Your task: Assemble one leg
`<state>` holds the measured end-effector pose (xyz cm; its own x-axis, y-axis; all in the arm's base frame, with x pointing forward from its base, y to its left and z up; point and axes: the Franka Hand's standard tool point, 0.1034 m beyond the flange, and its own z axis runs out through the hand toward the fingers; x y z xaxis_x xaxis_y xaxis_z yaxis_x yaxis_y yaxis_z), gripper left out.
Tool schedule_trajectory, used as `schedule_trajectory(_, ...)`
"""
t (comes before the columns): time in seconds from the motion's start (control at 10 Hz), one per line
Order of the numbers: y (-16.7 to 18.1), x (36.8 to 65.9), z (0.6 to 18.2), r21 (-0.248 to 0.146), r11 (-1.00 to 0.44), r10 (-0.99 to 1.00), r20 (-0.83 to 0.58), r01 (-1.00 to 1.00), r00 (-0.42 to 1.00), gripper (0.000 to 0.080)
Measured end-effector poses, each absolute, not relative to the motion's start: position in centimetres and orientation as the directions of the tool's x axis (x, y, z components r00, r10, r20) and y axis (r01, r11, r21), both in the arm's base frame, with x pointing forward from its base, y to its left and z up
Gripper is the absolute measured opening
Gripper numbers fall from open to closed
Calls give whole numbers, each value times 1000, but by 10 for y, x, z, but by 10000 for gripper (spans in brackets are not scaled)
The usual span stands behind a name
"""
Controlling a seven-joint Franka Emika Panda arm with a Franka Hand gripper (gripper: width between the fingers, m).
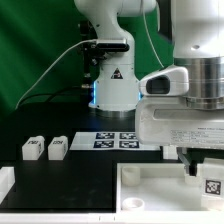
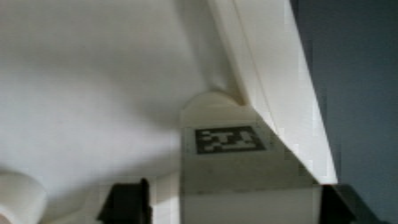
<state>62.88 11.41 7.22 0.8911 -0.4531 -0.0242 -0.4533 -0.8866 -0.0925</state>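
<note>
My gripper [image 1: 203, 170] is open around a white leg [image 1: 211, 184] with a black-and-white tag, low at the exterior view's right. The leg is at the large white rimmed panel [image 1: 150, 192], near the panel's right side. In the wrist view the leg [image 2: 240, 150] sits between my two dark fingers [image 2: 128, 203], with its tag facing the camera. My gripper [image 2: 231, 208] is not yet closed around it. The panel's flat face [image 2: 107, 90] and raised rim [image 2: 270, 60] lie right behind the leg. Whether the leg touches the panel I cannot tell.
Two more white legs [image 1: 33, 148] [image 1: 57, 147] stand side by side on the black table at the exterior view's left. The marker board [image 1: 118, 139] lies in front of the arm's base [image 1: 112, 92]. A white part's edge [image 1: 5, 180] shows at the far left.
</note>
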Motion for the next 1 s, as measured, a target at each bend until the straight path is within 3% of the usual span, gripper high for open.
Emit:
schedule_trajectory(0.1,114,629,72,-91,-847,-523,-32,-524,851,291)
schedule_trajectory(0.3,115,629,73,-82,-711,-697,-52,-698,715,291)
schedule_trajectory(0.6,114,631,75,-42,-231,-968,-87,-972,234,291)
schedule_trajectory(0.8,117,632,72,-10,164,-980,-114,-986,-161,292)
schedule_trajectory(1.0,116,634,73,12,373,-921,-121,-928,-371,293)
